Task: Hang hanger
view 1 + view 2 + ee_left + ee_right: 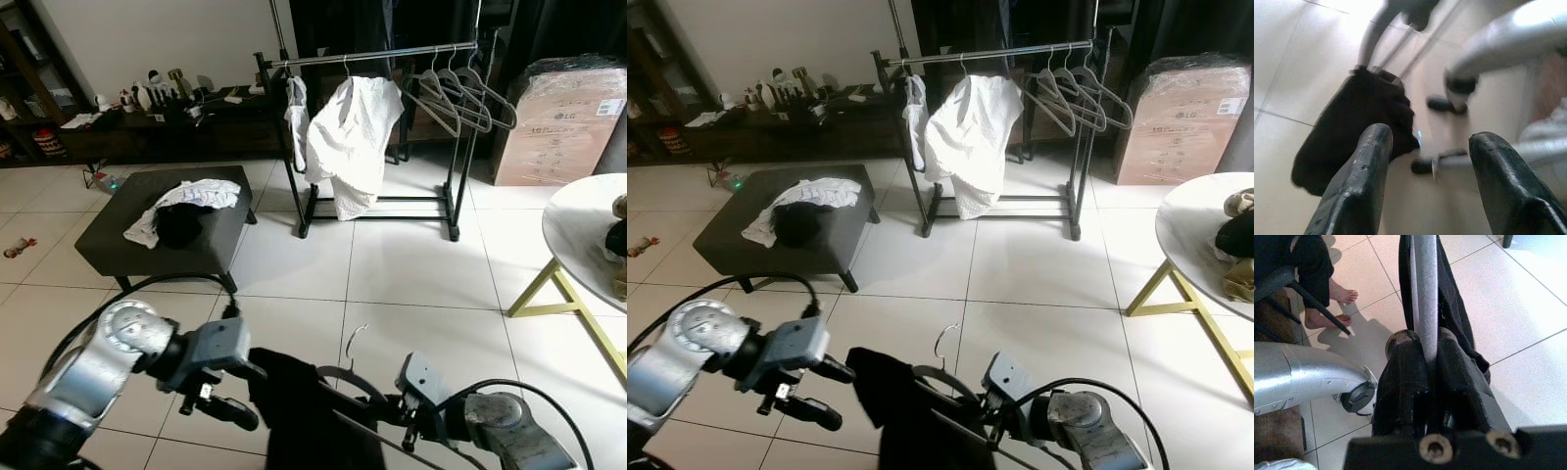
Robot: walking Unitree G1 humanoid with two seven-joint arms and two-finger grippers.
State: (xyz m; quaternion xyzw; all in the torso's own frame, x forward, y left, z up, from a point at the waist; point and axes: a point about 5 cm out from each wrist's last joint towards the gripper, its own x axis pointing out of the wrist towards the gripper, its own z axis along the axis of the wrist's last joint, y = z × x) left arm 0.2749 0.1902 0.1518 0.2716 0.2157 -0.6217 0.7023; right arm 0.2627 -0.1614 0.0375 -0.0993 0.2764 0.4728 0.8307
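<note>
Right wrist view: right gripper (1425, 347) clamped tight on the grey bar of the hanger (1425, 289), black garment (1454, 318) draped over it. Left eye view: hanger's hook (353, 340) stands just above the garment, low between both arms, well apart from the clothes rack (377, 54). Left gripper (1425, 161) fingers spread apart, apparently empty, just beside the garment; picture blurred.

White tiled floor (411, 264), dark ottoman (108, 240)
</note>
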